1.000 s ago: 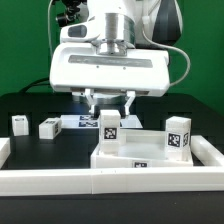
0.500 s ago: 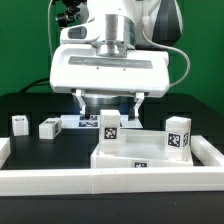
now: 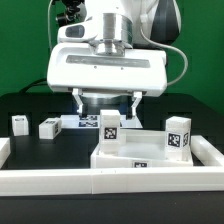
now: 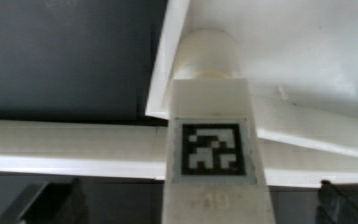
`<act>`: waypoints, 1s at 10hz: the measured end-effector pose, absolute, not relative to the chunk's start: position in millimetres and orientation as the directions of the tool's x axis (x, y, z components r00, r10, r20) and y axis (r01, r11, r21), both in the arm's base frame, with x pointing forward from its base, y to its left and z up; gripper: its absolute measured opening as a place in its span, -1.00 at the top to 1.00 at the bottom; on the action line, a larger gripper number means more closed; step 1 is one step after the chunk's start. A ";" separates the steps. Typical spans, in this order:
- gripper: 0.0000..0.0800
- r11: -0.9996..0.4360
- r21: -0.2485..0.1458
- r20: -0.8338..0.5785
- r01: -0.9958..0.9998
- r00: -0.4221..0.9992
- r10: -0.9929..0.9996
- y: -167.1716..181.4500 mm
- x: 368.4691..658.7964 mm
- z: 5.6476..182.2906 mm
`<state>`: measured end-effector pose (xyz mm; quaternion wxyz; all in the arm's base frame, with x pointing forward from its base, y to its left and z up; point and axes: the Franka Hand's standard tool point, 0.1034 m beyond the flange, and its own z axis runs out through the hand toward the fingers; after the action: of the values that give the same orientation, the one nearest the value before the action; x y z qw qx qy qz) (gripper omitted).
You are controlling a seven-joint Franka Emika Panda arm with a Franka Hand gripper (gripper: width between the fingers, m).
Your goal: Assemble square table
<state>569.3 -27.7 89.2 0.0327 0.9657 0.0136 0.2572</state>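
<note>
— What's over on the exterior view's left?
— Two small white legs lie loose on the black table (image 3: 30, 146). The outer leg (image 3: 19, 123) comes first, and the inner leg (image 3: 48, 127) is near it but not touching. Behind them the marker board (image 3: 82, 121) lies flat.

— And in the middle?
— The gripper (image 3: 107, 101) hangs under the arm's big white housing, its jaws spread wide with the standing leg's top between them. The standing leg (image 3: 109, 129) is upright with its tag facing us, at the slab's end toward the exterior view's left. In the wrist view the standing leg (image 4: 211, 110) runs up the centre, with one of the dark fingers (image 4: 51, 203) on each side. There is clear space between, and neither touches it. I can't tell whether the leg is seated in a hole.

— Where's the tabletop?
— The slab (image 3: 150, 157) lies flat just behind the border wall (image 3: 60, 181), toward the exterior view's right.

— Furthest right?
— The corner leg (image 3: 178, 135), upright and tagged, at the slab's other end.
</note>
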 end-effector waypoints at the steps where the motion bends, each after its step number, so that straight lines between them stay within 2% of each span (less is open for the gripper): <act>1: -0.62 -0.997 0.070 0.493 0.010 0.869 0.044 -30.0 569.9 92.3; 4: -0.62 -0.999 0.051 0.450 0.014 0.892 0.035 -30.0 570.7 91.2; 8: -0.62 -0.997 -0.073 0.174 0.034 0.984 0.021 -12.9 572.3 79.4; 9: -0.62 -0.995 -0.088 0.127 0.040 0.991 0.028 -12.4 574.7 78.6; 10: -0.62 -0.996 -0.077 0.151 0.043 0.988 0.031 -17.0 579.6 77.0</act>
<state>579.6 -17.0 77.0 -0.0401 0.9962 0.0184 0.0751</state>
